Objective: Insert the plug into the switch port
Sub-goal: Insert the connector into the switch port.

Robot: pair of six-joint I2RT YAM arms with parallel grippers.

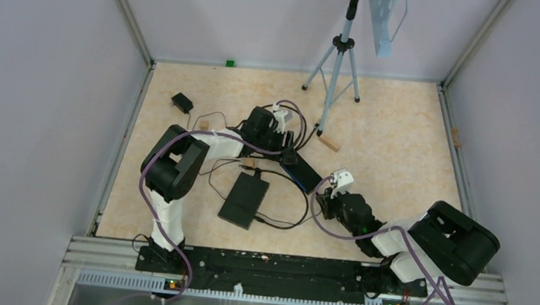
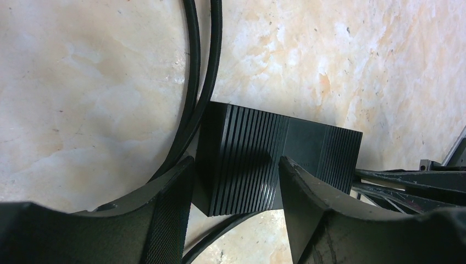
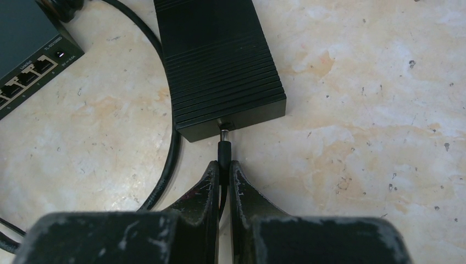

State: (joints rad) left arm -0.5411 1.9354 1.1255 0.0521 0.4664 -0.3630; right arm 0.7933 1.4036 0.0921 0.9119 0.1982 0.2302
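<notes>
Right now the right end effector is clenching on the plug, pinching it just behind the barrel. The plug's metal tip is sitting at the mouth of the port in the near end face of the ribbed box, which is lying flat on the worktop; how deep it is seated is not showing. At the box's other end the left end effector is straddling it, one finger beside it and one over it, but I cannot tell whether it is actually clamping. Doing this step well is likely meaning a push straight along the box's long axis, with the barrel level and centred on the port. The left arm should be bracing the box so it is not sliding away. Further left, a thick cable is curving past the box, and a unit with network sockets is lying near; the push is best staying clear of both.
</notes>
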